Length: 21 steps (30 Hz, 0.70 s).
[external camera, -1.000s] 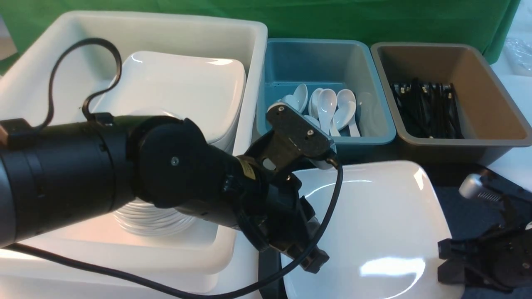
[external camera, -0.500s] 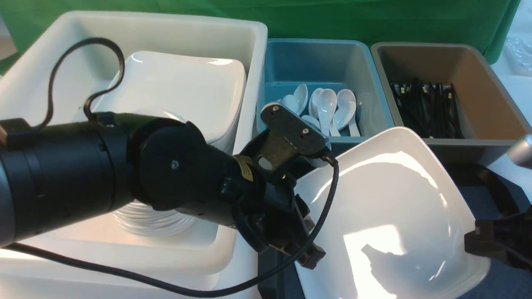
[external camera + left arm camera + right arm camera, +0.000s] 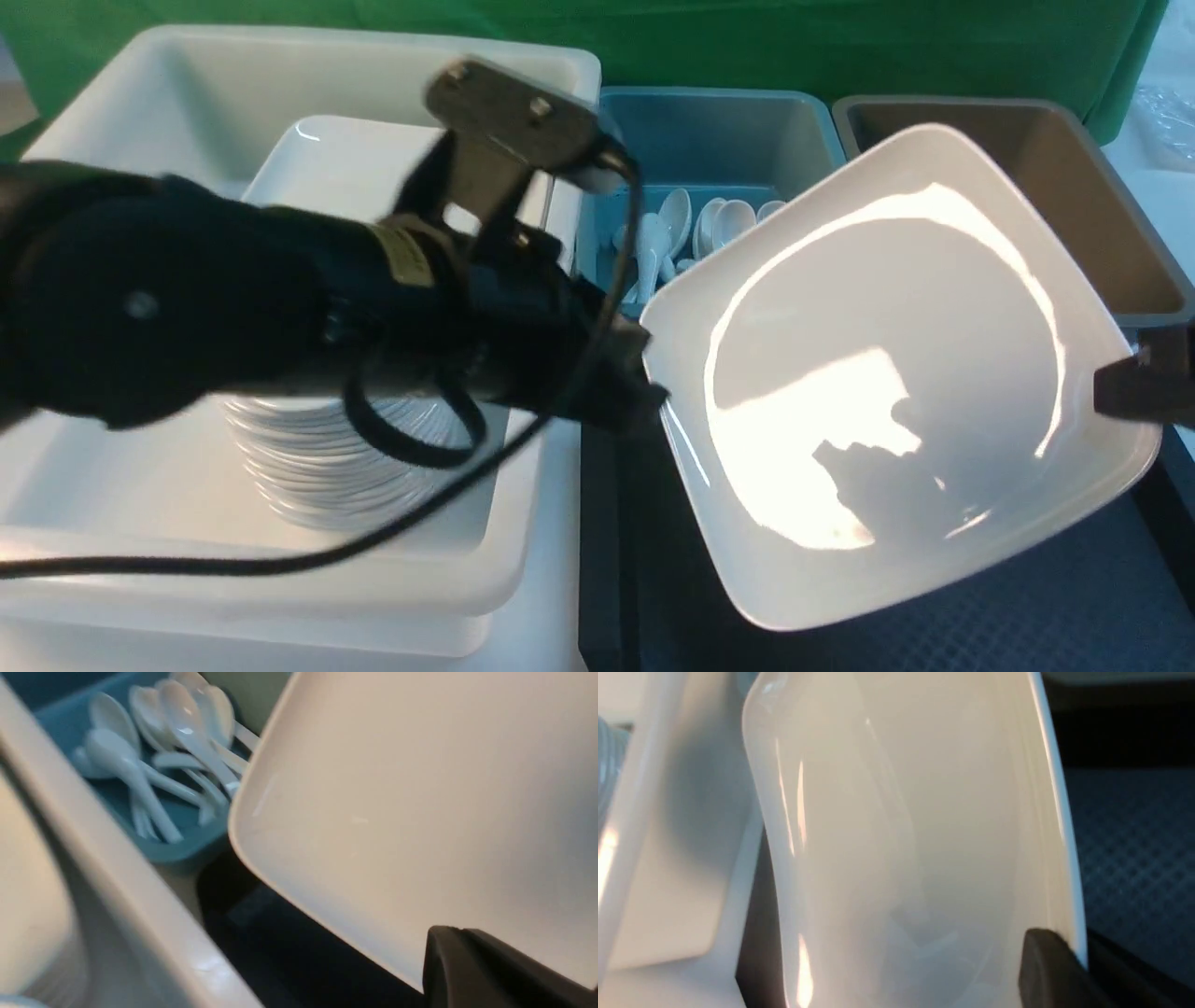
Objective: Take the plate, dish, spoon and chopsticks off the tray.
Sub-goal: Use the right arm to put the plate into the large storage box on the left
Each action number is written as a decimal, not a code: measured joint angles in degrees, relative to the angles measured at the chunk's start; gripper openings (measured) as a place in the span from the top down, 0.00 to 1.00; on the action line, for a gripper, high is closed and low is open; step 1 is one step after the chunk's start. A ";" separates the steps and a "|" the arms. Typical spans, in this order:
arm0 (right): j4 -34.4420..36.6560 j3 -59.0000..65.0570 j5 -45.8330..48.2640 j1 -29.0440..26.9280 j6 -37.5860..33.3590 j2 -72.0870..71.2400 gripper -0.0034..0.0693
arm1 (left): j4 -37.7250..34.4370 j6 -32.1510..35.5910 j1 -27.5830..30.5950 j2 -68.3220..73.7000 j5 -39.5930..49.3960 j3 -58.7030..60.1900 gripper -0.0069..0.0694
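1. Holding the large white plate [image 3: 896,373] in the air above the black tray [image 3: 1008,639], clear of the tray's floor; tilted, far corner highest, glossy face turned toward the tray's near side.
2. Clamped on the plate's rim over the tray's left side with the left gripper [image 3: 646,385]; in the left wrist view, one finger [image 3: 486,970] lying on the plate's face.
3. Pinching the opposite rim over the tray's right side with the right gripper [image 3: 1131,387]; in the right wrist view, a finger [image 3: 1048,970] pressed on the rim.
4. Beyond the tray's far edge: a teal tub [image 3: 728,131] with white soup spoons [image 3: 677,219], and a tan tub [image 3: 1055,149] partly hidden behind the plate.
5. Left of the tray: a white tub [image 3: 560,70] with a stack of large plates [image 3: 317,149] and a stack of small dishes [image 3: 299,467].
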 joint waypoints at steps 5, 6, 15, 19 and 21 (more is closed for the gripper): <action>-0.06 -5.81 -0.90 0.00 0.44 0.13 0.88 | 0.64 -0.16 8.95 -6.00 0.42 0.00 0.90; 0.01 -7.55 -1.51 0.00 0.62 0.22 0.88 | 0.90 -0.16 11.99 -7.39 0.80 0.00 0.90; 9.62 -21.99 -3.75 1.95 -1.58 11.51 0.88 | 0.92 -0.17 36.69 -10.86 5.62 0.00 0.90; 12.52 -27.72 -6.94 6.73 -1.80 19.77 0.88 | -0.88 -0.17 42.60 -10.86 5.82 0.00 0.90; 12.85 -30.48 -9.85 9.27 -1.24 23.19 0.88 | -1.56 -0.17 43.80 -10.86 5.77 0.00 0.90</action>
